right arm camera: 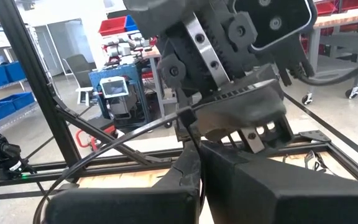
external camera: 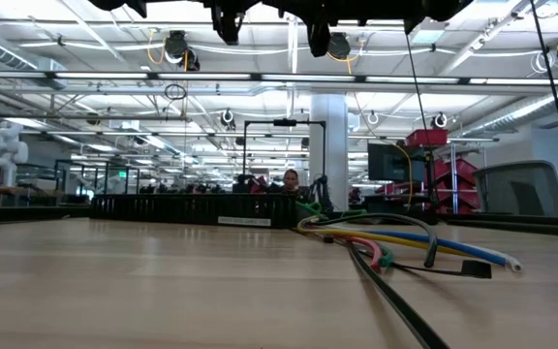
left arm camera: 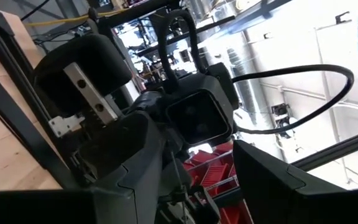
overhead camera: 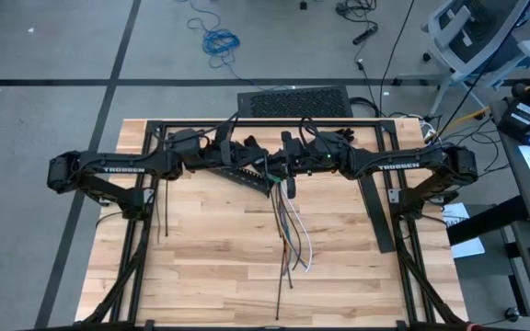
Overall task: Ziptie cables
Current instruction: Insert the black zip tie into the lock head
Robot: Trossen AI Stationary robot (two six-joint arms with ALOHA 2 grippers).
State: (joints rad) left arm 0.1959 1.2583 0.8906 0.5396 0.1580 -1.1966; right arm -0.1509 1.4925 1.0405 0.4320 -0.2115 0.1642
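The cables [overhead camera: 293, 234], thin wires in white, red, green, orange and blue, lie on the table below both grippers; their near ends [external camera: 492, 260] rest on the wood. High above them my two grippers meet tip to tip. My right gripper [right arm camera: 194, 158] is shut on a thin dark ziptie [right arm camera: 123, 135] that loops away from it. My left gripper [left arm camera: 210, 186] faces it with its fingers apart. Another ziptie [overhead camera: 278, 294] lies on the table beside the cables. My right gripper pinches the ziptie between its two fingertips, on the strip [right arm camera: 182, 121] where the loop begins. The fingers come level from the table's right. The ziptie is lifted clear and its loop curves away below the fingers. My left gripper stands by the ziptie's ribbed stretch [right arm camera: 247, 88]; whether it touches it, I cannot tell.
A black slotted rail [overhead camera: 242, 172] lies slantwise under the grippers. A dark flat bar [overhead camera: 375, 211] lies at the right, and spare dark strips [overhead camera: 160, 210] at the left. The black frame [overhead camera: 274, 123] borders the table. Bare wood lies at the near left [overhead camera: 201, 276].
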